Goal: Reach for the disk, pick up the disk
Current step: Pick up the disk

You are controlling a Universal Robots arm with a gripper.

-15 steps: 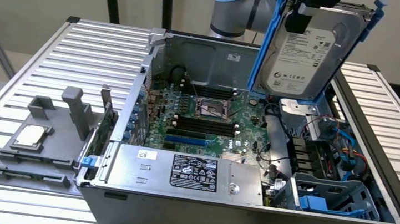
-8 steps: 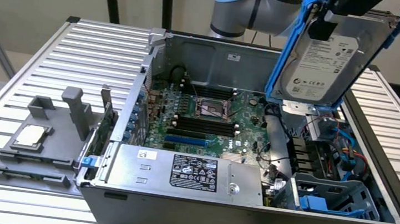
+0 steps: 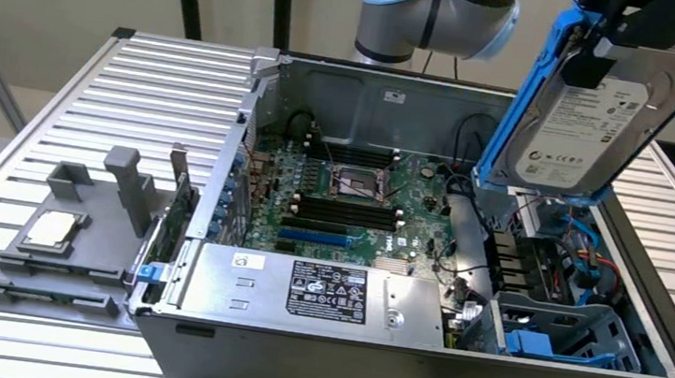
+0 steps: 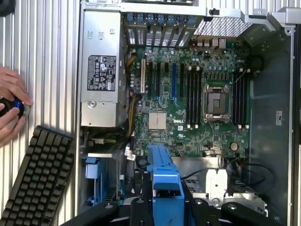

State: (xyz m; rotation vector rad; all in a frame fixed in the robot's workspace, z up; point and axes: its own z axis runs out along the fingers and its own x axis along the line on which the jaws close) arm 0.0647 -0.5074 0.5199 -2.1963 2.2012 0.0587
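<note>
— Looking at the arm, do you see where the disk (image 3: 596, 117) is now?

— Yes. It hangs in the air above the open computer case (image 3: 419, 367), on the exterior view's right, well clear of the drive bay (image 3: 562, 330) below it. Its long axis stands nearly upright, a little tilted, and the white label faces toward us.

— And the gripper (image 3: 637, 28)?

— It is directly above the disk, at the upper end of it. The disk hangs straight down from it, so there is no gap between them. The fingers are closed about halfway and they pinch the blue carrier rail (image 4: 164, 181) at the top edge. In the wrist view the blue rail sits exactly between the two dark fingers (image 4: 141, 209).

— So the disk is already lifted?

— I judge yes, the picking up seems done; it touches nothing of the case.

— What else is around?

— A motherboard (image 3: 349, 200) lies inside the case, and a silver power supply (image 3: 320, 291) is at the front. On the slatted surface (image 3: 69, 123) I see a keyboard (image 4: 40, 176), and a person's hand (image 4: 11, 110) holds a small dark object beside it.
</note>
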